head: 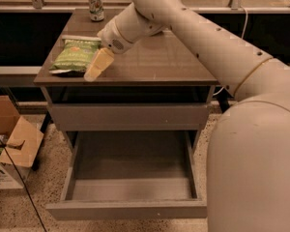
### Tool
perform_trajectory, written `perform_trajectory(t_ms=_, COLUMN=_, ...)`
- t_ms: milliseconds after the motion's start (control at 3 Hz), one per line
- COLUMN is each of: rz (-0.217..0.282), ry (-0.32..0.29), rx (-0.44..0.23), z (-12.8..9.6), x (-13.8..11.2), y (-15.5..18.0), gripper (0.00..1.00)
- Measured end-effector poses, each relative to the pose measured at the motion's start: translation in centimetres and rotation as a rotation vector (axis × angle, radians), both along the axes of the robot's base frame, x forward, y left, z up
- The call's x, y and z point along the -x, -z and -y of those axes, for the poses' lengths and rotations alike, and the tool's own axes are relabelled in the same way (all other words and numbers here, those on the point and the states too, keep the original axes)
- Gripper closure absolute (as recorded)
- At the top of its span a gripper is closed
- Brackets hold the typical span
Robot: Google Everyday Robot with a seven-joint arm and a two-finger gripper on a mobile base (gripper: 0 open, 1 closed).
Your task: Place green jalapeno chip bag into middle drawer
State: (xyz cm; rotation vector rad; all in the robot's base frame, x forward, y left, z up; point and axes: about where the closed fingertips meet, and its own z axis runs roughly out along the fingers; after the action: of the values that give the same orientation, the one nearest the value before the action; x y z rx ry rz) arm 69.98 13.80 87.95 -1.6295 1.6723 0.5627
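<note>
End effector (97, 65) by chip bag (76, 56); mid drawer (130, 166) open.

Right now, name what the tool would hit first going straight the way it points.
Likely the bag: the tool, over the tabletop at its left front, points down-left at the bag's right edge; depth unclear.

One green bag (76, 57), one can (94, 5), one drawer (128, 210), one claw (93, 72) beside bag
</note>
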Motion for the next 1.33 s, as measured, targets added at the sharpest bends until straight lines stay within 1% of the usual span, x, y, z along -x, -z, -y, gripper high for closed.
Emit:
perform_trajectory(t_ms=333, rz=-0.023, ry=-0.018, rx=-0.016, z=-2.4, x=-0.6, y=0.5, gripper=0.00)
perform_trajectory(t_ms=667, rz=-0.055, ry=-0.041, rx=-0.020, z=-4.3, x=-0.7, y=1.4, gripper=0.00)
perform_trajectory(t_ms=1000, rz=-0.093, ry=-0.060, rx=-0.023, z=-6.2, x=-0.7, y=2.4, gripper=0.03)
perform_trajectory(t_ms=1333, rz=-0.111, ry=-0.069, rx=-0.024, z=-7.1, x=-0.8, y=2.9, gripper=0.26)
